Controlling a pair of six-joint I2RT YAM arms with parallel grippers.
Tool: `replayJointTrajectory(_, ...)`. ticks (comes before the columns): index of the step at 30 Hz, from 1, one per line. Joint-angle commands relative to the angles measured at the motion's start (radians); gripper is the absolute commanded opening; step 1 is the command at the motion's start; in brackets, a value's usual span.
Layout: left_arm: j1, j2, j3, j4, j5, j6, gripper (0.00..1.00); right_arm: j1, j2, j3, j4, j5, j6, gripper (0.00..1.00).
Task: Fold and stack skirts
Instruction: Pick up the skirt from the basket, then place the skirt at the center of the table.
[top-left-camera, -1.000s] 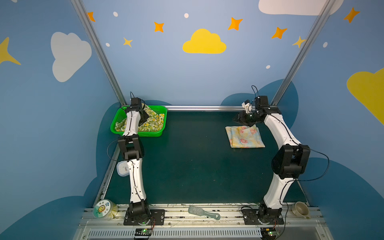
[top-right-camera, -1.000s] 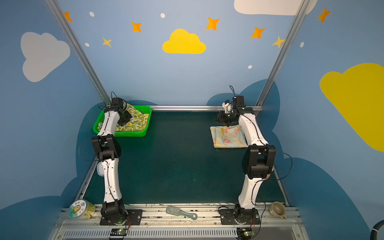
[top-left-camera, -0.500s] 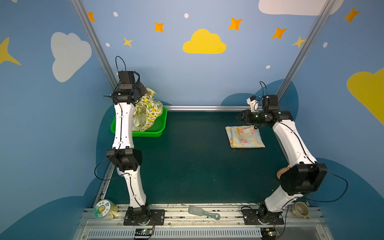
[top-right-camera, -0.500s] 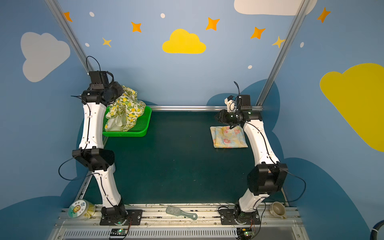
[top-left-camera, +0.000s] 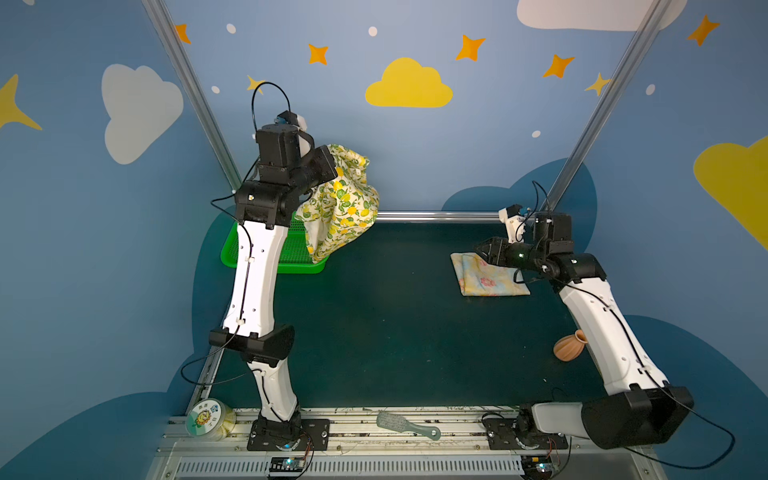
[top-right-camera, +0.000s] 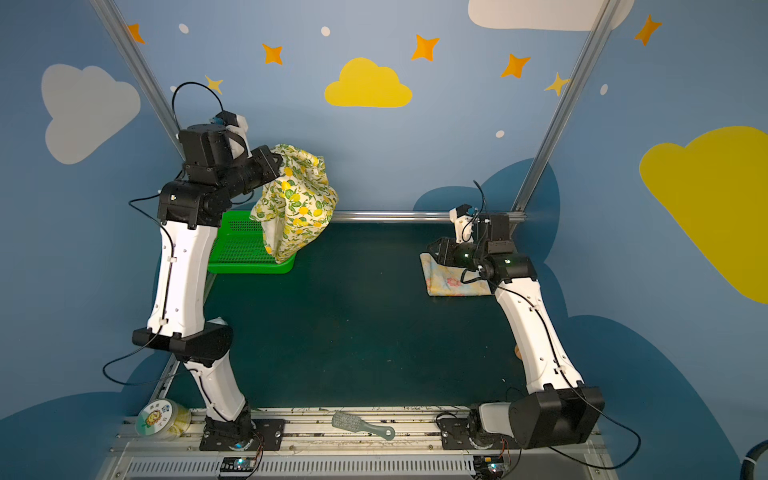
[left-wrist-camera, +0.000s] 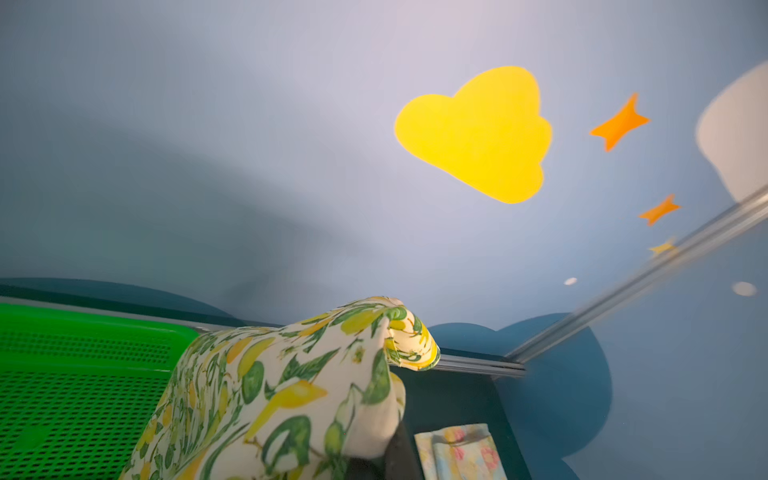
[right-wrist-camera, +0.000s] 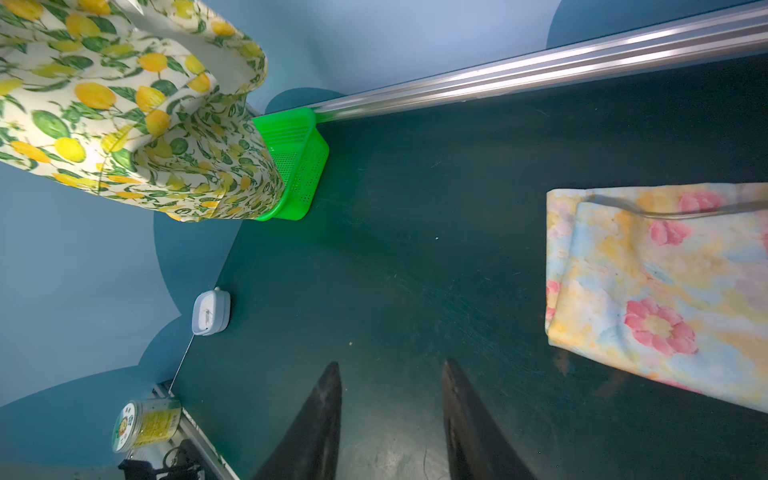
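Lemon skirt (top-left-camera: 340, 208) hangs higher above green basket (top-left-camera: 291, 266) than before.

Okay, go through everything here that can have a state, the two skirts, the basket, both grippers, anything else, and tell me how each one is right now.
lemon skirt: unfolded, bunched, hanging in the air from the left gripper.
flowered skirt: folded, lying flat on the table.
green basket: upright, visible mesh floor bare.
left gripper: shut on the lemon skirt, raised.
right gripper: open, holding nothing, near the flowered skirt.
vase: on its side.
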Motion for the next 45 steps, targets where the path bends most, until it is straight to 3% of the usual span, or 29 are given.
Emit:
replayJointTrajectory(1, -0.031, -0.077, -0.021, 0.021, 0.032, 0.005, 0.04, 0.023, -0.038, -0.025, 0.033, -0.031, 0.015, 0.39)
replayJointTrajectory(4, -0.071, -0.139, -0.09, 0.034, 0.067, -0.008, 0.04, 0.051, -0.055, -0.053, 0.055, -0.035, 0.031, 0.4)
replayJointTrajectory(9, -0.13, -0.298, -0.386, 0.115, 0.073, -0.06, 0.04, 0.088, -0.044, -0.088, 0.079, -0.072, 0.071, 0.43)
replayJointTrajectory(12, -0.165, -0.427, -0.675, 0.233, 0.051, -0.119, 0.04, 0.138, -0.048, -0.11, 0.091, -0.029, 0.073, 0.17)
replayJointTrajectory(13, -0.174, -0.468, -0.769, 0.274, 0.047, -0.155, 0.04, 0.159, -0.055, -0.119, 0.093, 0.008, 0.074, 0.04)
replayJointTrajectory(14, -0.182, -0.504, -0.877, 0.326, 0.065, -0.178, 0.04, 0.177, -0.057, -0.123, 0.092, 0.038, 0.073, 0.0)
replayJointTrajectory(18, -0.239, -0.603, -1.193, 0.535, 0.098, -0.263, 0.04, 0.195, -0.007, -0.118, 0.08, 0.014, 0.071, 0.0)
replayJointTrajectory(22, -0.338, -0.641, -1.385, 0.655, 0.096, -0.251, 0.04, 0.232, 0.023, -0.136, 0.078, 0.047, 0.038, 0.0)
replayJointTrajectory(24, -0.376, -0.653, -1.45, 0.695, 0.118, -0.259, 0.04, 0.239, 0.004, -0.168, 0.096, 0.049, 0.067, 0.1)
replayJointTrajectory(26, -0.42, -0.677, -1.501, 0.681, 0.118, -0.249, 0.04, 0.252, -0.031, -0.212, 0.135, 0.028, 0.102, 0.26)
replayJointTrajectory(28, -0.446, -0.715, -1.581, 0.658, 0.104, -0.248, 0.07, 0.273, -0.049, -0.24, 0.145, 0.054, 0.108, 0.32)
replayJointTrajectory(29, -0.45, -0.742, -1.636, 0.658, 0.096, -0.267, 0.23, 0.286, -0.05, -0.256, 0.147, 0.077, 0.108, 0.38)
replayJointTrajectory(31, -0.451, -0.807, -1.744, 0.675, 0.115, -0.305, 0.41, 0.312, -0.028, -0.261, 0.134, 0.098, 0.105, 0.43)
replayJointTrajectory(33, -0.451, -0.894, -1.826, 0.642, 0.089, -0.357, 0.66, 0.333, -0.003, -0.27, 0.132, 0.115, 0.111, 0.46)
replayJointTrajectory(35, -0.45, -1.001, -1.866, 0.543, 0.004, -0.383, 0.76, 0.335, 0.028, -0.284, 0.154, 0.111, 0.125, 0.56)
replayJointTrajectory(38, -0.422, -1.105, -1.892, 0.435, -0.158, -0.406, 0.83, 0.334, 0.106, -0.287, 0.176, 0.119, 0.135, 0.63)
replayJointTrajectory(41, -0.324, -1.066, -1.872, 0.416, -0.13, -0.408, 0.87, 0.324, 0.215, -0.245, 0.134, 0.124, 0.158, 0.65)
replayJointTrajectory(45, -0.189, -0.84, -1.816, 0.453, -0.045, -0.423, 0.89, 0.321, 0.418, -0.079, -0.079, 0.084, 0.142, 0.7)
